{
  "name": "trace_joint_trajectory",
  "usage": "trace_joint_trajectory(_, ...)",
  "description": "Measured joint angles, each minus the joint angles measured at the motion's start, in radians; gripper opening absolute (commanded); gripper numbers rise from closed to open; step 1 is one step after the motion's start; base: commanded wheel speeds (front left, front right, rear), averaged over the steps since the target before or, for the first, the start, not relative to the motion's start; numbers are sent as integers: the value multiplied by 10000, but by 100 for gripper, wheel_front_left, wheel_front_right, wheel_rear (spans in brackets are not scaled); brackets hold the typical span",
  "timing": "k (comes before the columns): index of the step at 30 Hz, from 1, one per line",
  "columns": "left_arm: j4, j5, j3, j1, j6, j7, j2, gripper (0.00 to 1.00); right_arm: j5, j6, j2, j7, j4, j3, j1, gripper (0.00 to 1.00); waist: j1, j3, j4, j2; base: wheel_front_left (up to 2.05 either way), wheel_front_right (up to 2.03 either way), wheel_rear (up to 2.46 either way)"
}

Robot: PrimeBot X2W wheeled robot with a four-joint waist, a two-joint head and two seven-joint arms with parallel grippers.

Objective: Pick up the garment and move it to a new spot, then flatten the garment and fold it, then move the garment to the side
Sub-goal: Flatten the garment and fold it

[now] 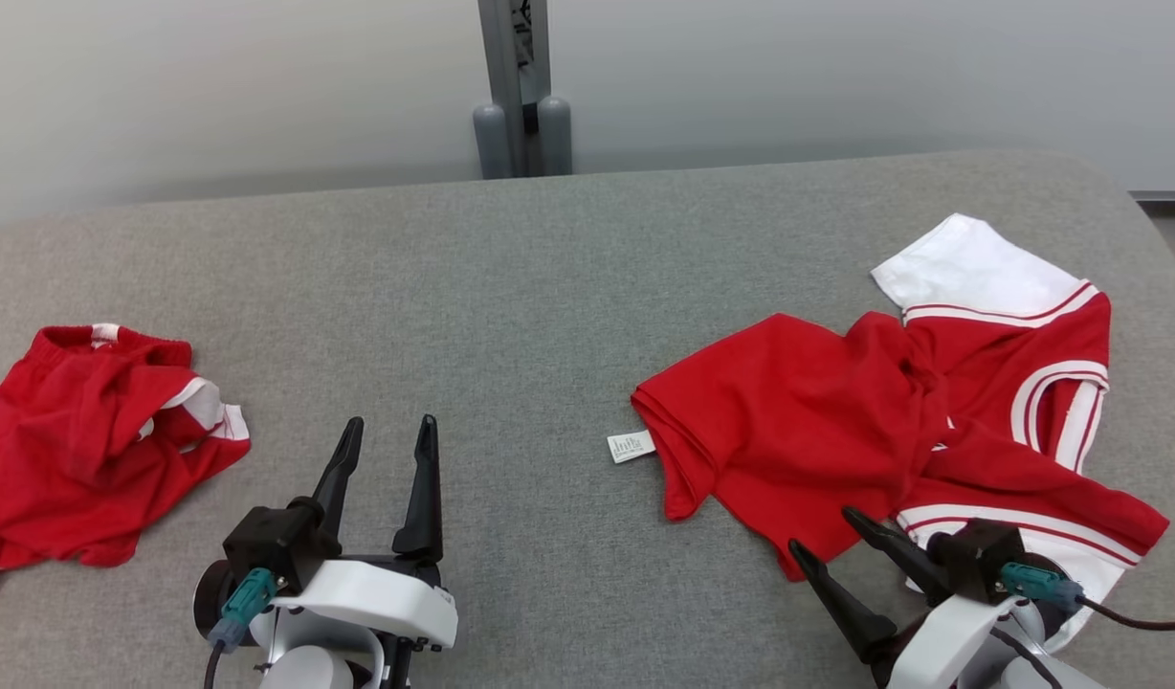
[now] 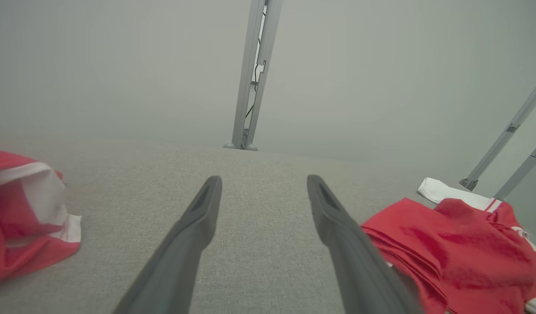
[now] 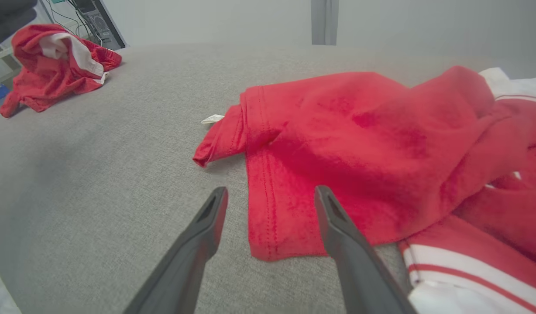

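Far left, about nine o'clock on the grey table (image 1: 549, 287): a red heap (image 1: 90, 450) with bits of white trim, crumpled, well apart from me. My left gripper (image 1: 391, 423) hovers at seven o'clock over bare table, fingers (image 2: 194, 231) spread wide and pointing to twelve, holding nothing. At twelve, past the far edge, stands a grey post (image 1: 516, 86). Right of centre a small white tag (image 1: 631, 446) lies flat just beside the hem of the shirt (image 1: 798, 411), which I take to be the garment in hand. The shirt is red with white bands, bunched and twisted at three to four o'clock, with one white sleeve flung toward one o'clock. My right gripper (image 1: 821, 529) sits at five o'clock, fingers spread and aimed toward eleven. The right wrist view puts the nearest corner of the hem between those fingers; whether they touch it I cannot tell. Reckoning: nothing is done yet. The shirt is not lifted, moved, flattened, folded or set aside. The first pick looks about to begin, likely at that near corner, and every step remains.
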Motion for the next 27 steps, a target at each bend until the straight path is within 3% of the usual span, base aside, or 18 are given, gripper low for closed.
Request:
trace_joint_trajectory(9, 25, -4, -150, -276, 33, 2, 6, 100, 25, 0, 211, -2, 1732, 965, -709, 100, 0, 557, 457, 0, 0, 0, 0)
trace_joint_trajectory(10, 25, -8, -171, -335, 33, 2, 2, 100, 29, 0, 240, -15, 1875, 1024, -804, 91, 0, 612, 510, -1, 0, 0, 0)
trace_joint_trajectory(11, 21, -12, -174, -381, 38, 0, 2, 100, 46, 0, 251, -31, 2021, 1104, -924, 20, 0, 660, 564, 0, 0, 0, 0)
trace_joint_trajectory(12, 21, -13, -186, -388, 44, 2, 2, 100, 52, 0, 253, -33, 2069, 1162, -1013, 0, 0, 702, 616, 0, 0, 0, 0)
trace_joint_trajectory(19, 12, -82, -280, -390, 77, 2, 6, 100, -46, 0, 142, 2, 1670, 527, -1469, 0, 0, 836, 853, 0, 0, 0, 0)
trace_joint_trajectory(27, 33, -474, -610, -418, 119, 2, 0, 100, -1304, 0, -886, 27, 974, 6, -3080, 0, 0, 791, 1125, 0, 0, 0, 0)
